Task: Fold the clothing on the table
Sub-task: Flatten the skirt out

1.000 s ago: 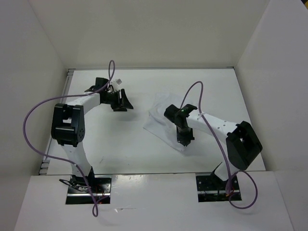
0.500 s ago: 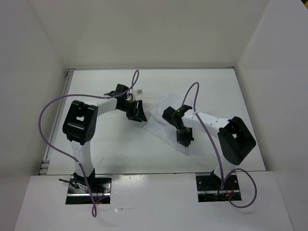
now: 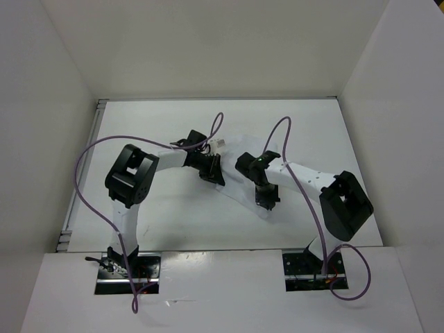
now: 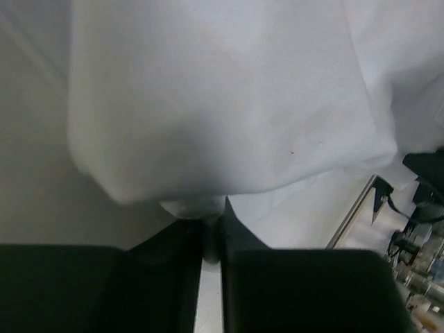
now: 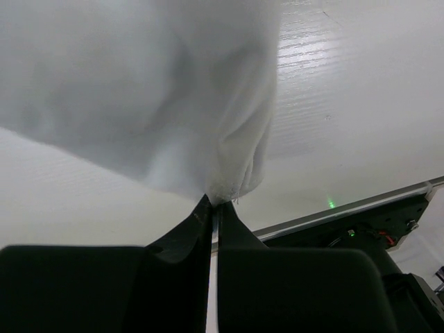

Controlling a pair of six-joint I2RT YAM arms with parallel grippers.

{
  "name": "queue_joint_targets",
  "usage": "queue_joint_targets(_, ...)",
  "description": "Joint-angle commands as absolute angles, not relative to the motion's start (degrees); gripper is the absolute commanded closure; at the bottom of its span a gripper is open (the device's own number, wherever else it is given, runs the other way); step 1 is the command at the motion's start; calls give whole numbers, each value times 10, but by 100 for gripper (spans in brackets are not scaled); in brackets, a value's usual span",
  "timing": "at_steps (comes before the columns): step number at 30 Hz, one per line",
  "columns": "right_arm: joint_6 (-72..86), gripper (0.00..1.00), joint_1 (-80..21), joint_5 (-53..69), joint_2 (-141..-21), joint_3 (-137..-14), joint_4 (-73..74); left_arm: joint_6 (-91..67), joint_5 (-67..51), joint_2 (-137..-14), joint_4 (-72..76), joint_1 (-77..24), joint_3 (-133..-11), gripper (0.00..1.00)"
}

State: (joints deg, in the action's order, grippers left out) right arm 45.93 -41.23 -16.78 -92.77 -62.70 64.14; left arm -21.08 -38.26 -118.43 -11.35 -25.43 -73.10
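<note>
The clothing [image 3: 234, 148] is a crumpled white garment lying right of the middle of the table [image 3: 166, 215]. My left gripper [image 3: 214, 173] is at its left edge. In the left wrist view the gripper [image 4: 212, 216] is shut on a fold of the clothing [image 4: 222, 104], which hangs over the fingers. My right gripper [image 3: 267, 199] is at the garment's near right corner. In the right wrist view that gripper [image 5: 215, 202] is shut on a bunched edge of the clothing [image 5: 139, 90], which is lifted a little off the table.
White walls enclose the table on the left, back and right. A thin metal strip [image 3: 97, 132] runs along the left edge. Purple cables [image 3: 90, 152] loop over both arms. The right arm's black elbow [image 3: 345, 206] hangs over the near right of the table.
The left arm has swung right from the back left of the table to the garment's left edge, and its jaws have closed on the fabric. The right gripper has kept its hold, barely shifting.
</note>
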Motion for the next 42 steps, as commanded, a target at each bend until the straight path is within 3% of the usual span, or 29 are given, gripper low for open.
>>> queue_joint_targets(1, 477, 100, -412, -187, -891, -639, 642, -189, -307, -1231, -140, -286, -711, 87)
queue_joint_targets(2, 477, 100, -407, -192, -885, -644, 642, -189, -295, -1231, -152, -287, -711, 100)
queue_joint_targets(8, 463, 100, -377, -198, -844, -670, 647, -178, -257, -1125, -221, -246, -744, 100)
queue_joint_targets(17, 368, 100, -222, -192, -784, -760, 599, -130, -190, -979, -328, -157, -819, 100)
queue_joint_targets(24, 329, 100, -210, -100, -790, -801, 545, -141, -245, -934, -340, -157, -837, 100)
queue_joint_targets(29, 308, 100, -210, -145, -800, -907, 519, -141, -275, -942, -323, -132, -925, 100)
queue_joint_targets(31, 308, 100, -210, -216, -843, -953, 513, -157, -291, -1008, -329, -99, -1031, 100)
queue_joint_targets(32, 300, 100, -210, -234, -877, -1001, 513, -164, -361, -1064, -356, -81, -1081, 100)
queue_joint_targets(35, 245, 100, -205, -156, -916, -1103, 519, -163, -473, -1109, -385, -76, -1251, 100)
queue_joint_targets(37, 227, 100, -216, -146, -896, -1101, 486, -157, -484, -1080, -374, -81, -1260, 100)
queue_joint_targets(40, 226, 100, -216, -167, -869, -1078, 460, -133, -531, -1036, -368, -81, -1189, 100)
queue_joint_targets(42, 204, 100, -223, -116, -850, -1062, 465, -114, -553, -988, -363, -81, -1105, 100)
